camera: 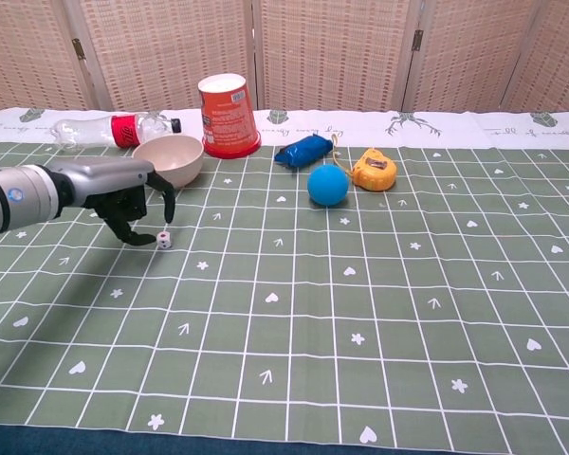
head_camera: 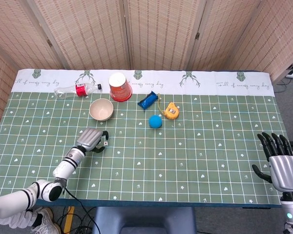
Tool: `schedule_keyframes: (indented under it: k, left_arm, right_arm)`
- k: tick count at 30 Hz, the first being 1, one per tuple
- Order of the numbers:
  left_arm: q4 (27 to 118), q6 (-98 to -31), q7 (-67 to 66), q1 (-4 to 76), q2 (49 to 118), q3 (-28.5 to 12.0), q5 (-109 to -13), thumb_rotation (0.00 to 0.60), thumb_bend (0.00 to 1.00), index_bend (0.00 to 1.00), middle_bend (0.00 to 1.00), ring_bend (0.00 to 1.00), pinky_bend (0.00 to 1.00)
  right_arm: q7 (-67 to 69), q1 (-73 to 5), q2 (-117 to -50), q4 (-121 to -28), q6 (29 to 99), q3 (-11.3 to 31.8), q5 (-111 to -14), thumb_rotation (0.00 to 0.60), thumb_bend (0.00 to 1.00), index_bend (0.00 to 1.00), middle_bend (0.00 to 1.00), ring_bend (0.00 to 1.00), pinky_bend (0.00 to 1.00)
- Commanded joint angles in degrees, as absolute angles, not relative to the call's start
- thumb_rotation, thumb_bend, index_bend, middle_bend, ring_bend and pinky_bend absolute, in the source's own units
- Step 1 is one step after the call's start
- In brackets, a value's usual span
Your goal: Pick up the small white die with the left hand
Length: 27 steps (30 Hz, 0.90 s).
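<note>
Chest view: small white die (camera: 164, 242) sits on the green bench cloth (camera: 360, 284), at 6 o'clock from the beige bowl (camera: 168, 159). Left robot hand (camera: 123, 194) arches over it, dark fingertips (camera: 136, 239) curled down just at its 9 o'clock, not clearly gripping. Right robot hand (head_camera: 282, 163) spread wide, holding nothing.
</note>
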State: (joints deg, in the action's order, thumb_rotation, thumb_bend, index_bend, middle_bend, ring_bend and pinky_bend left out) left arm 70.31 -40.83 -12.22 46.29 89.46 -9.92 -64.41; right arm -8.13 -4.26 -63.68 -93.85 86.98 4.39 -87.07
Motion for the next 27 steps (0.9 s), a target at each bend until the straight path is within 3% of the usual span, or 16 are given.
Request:
schedule_keyframes:
  k: [1,27]
  left_arm:
    - [69.15,-40.41,-12.8,46.8,90.39,-9.85,-63.22,0.6,0.34,0.46,0.99,0.9,1.0]
    - [64.0,-38.96,-13.58,48.69,94.6,-9.81,-57.49,0.6,0.4,0.53,0.99,0.9,1.0]
  right_arm:
    - [-8.13,-4.18,-63.66,-93.86,87.03,4.37,-86.98,0.6,0.16,0.0,0.09,0.05,0.07]
    - [-7.83,-4.08,-63.72,-93.32,86.64,4.57,-85.98,0.6,0.17,0.0,0.09,0.06,0.07]
